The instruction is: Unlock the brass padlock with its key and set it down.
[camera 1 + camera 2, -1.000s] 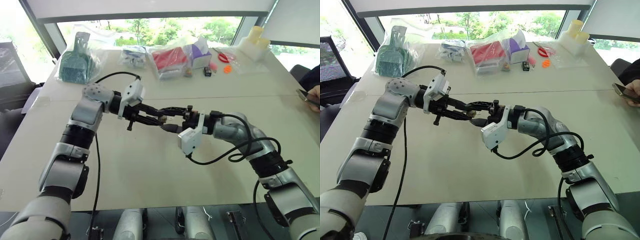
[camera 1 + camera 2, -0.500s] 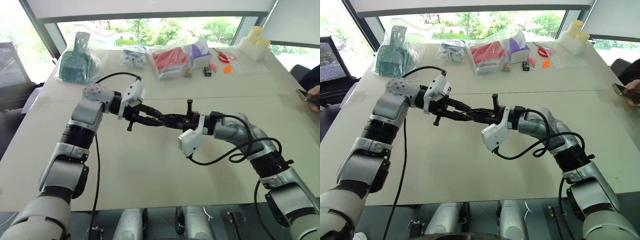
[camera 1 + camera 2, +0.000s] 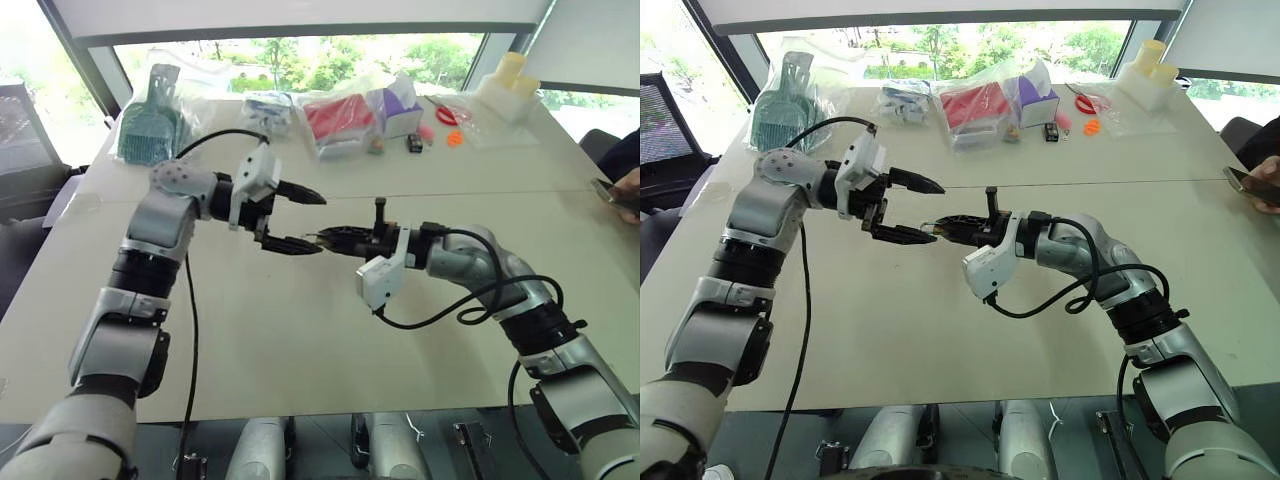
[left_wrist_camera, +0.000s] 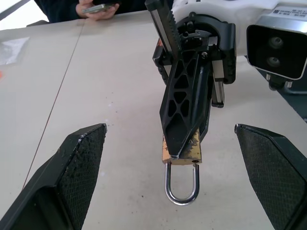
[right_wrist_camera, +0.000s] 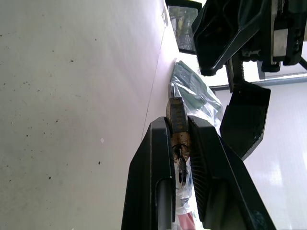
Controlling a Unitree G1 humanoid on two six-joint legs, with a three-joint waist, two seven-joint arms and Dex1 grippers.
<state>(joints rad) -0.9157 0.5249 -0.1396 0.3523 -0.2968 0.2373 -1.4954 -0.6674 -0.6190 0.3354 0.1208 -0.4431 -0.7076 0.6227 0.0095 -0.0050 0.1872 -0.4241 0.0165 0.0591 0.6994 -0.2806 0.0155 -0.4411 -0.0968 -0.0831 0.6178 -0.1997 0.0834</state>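
My right gripper (image 4: 184,143) clamps the brass padlock (image 4: 182,154); my left gripper (image 3: 912,208) stands wide open. Whether the shackle has sprung open cannot be told, the key is in the lock; set-down remains.

Pale table (image 3: 300,340), bagged green scoop (image 3: 148,128), bagged red item (image 3: 338,118), orange pieces (image 3: 455,138)

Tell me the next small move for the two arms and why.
Probably lower the right claw toward the table and release. It is shut on the brass padlock, whose shackle sticks out past the fingertips, while the left claw stands open just clear of the lock. Whether the shackle has sprung open cannot be told, so check that first.
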